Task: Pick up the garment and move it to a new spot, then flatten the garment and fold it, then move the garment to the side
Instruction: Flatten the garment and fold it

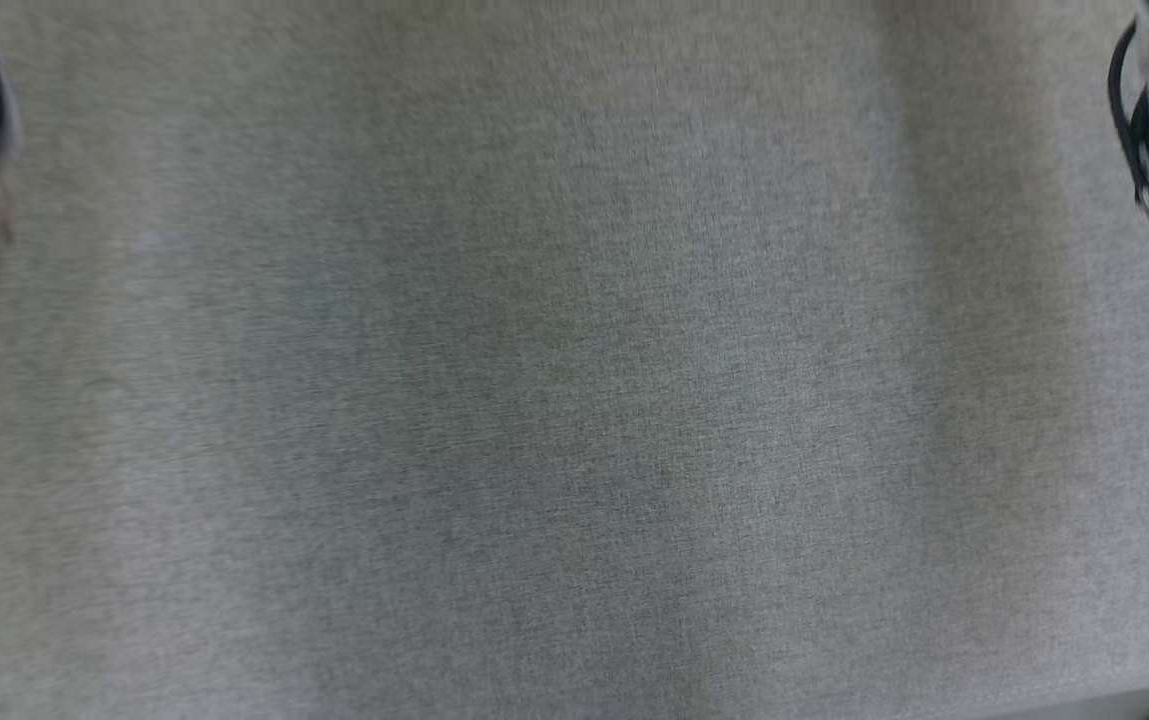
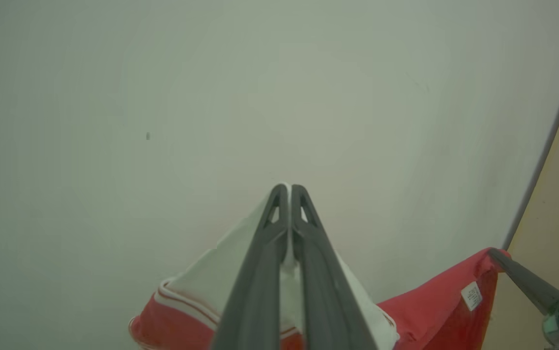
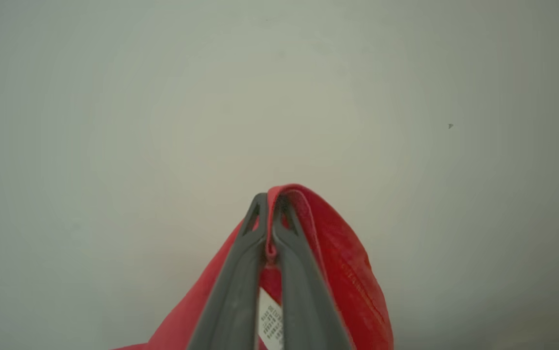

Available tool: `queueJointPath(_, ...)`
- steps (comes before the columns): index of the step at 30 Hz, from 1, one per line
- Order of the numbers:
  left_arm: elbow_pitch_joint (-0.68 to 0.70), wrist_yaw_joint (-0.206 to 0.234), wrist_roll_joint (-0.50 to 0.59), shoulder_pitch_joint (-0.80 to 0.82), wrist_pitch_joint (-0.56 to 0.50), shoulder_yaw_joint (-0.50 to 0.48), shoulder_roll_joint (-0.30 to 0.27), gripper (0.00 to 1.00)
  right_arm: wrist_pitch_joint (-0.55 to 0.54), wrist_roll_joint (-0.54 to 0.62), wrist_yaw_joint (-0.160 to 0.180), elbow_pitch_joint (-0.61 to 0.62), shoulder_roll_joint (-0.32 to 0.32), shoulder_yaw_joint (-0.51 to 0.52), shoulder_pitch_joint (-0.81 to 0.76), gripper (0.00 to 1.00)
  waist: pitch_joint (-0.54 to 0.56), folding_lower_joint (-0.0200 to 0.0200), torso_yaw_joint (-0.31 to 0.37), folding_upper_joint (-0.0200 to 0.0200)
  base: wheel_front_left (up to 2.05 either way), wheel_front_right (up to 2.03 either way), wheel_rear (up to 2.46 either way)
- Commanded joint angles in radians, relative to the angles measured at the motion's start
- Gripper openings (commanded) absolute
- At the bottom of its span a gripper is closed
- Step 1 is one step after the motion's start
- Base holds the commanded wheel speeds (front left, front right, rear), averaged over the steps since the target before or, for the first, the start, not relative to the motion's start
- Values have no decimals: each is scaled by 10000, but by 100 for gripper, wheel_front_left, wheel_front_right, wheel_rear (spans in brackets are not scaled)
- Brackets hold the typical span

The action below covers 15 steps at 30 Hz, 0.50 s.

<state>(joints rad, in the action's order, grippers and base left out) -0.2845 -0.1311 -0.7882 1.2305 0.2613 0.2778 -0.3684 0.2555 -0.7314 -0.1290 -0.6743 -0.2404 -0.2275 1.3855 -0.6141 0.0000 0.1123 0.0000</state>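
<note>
The jaws of the left gripper [image 2: 289, 186] are fully closed on a white edge of the soft red-and-white fabric garment [image 2: 435, 311]; those of the right gripper [image 3: 269, 197], on its red hem. The garment hangs in the air between them. It appears light and limp: grip hems or corners.
</note>
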Motion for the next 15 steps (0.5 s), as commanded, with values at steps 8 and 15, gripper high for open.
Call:
queueJointPath(8, 819, 12, -831, -2804, 50, -199, -154, 0, 73, -595, -29, 366, -954, -753, -1276, 0, 1864, 0, -744, 0, 0, 0, 0)
queueJointPath(15, 1266, 38, -1159, -5507, 40, 4, 78, 0, -1212, -835, -29, -538, -1211, -1607, -3238, 0, 3247, 0, -1043, 0, 0, 0, 0)
